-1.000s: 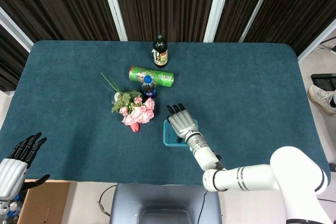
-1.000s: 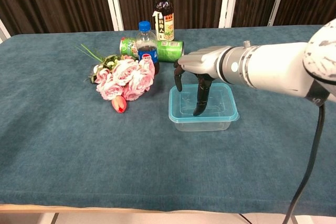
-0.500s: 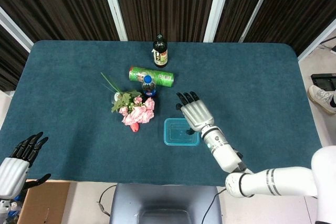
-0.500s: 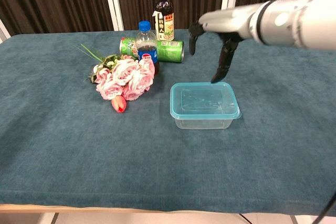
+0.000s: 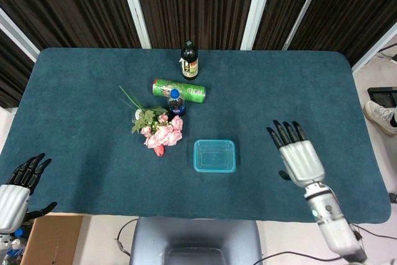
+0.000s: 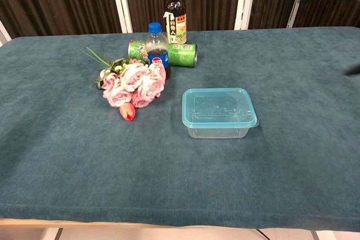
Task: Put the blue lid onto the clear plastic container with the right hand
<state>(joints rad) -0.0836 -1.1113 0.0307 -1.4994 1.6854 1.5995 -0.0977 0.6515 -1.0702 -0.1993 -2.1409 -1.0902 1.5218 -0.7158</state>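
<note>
We judge the job done: the blue lid (image 6: 219,107) sits on the clear plastic container (image 6: 218,128) mid-worktop (long axis left-right), well left of our nearer right robot hand (image 5: 299,157), fingers spread, holding nothing.

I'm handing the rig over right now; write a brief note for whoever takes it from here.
Right hand: open, fingers spread, holding nothing, over the table's right side, well clear of the container.
Left hand: open, idle at the front left table edge.
Blue lid: sits on the clear plastic container, front centre, right of the flowers.
Done: lid appears placed and level.
Left: nothing obvious; maybe check that it is pressed down all round.
</note>
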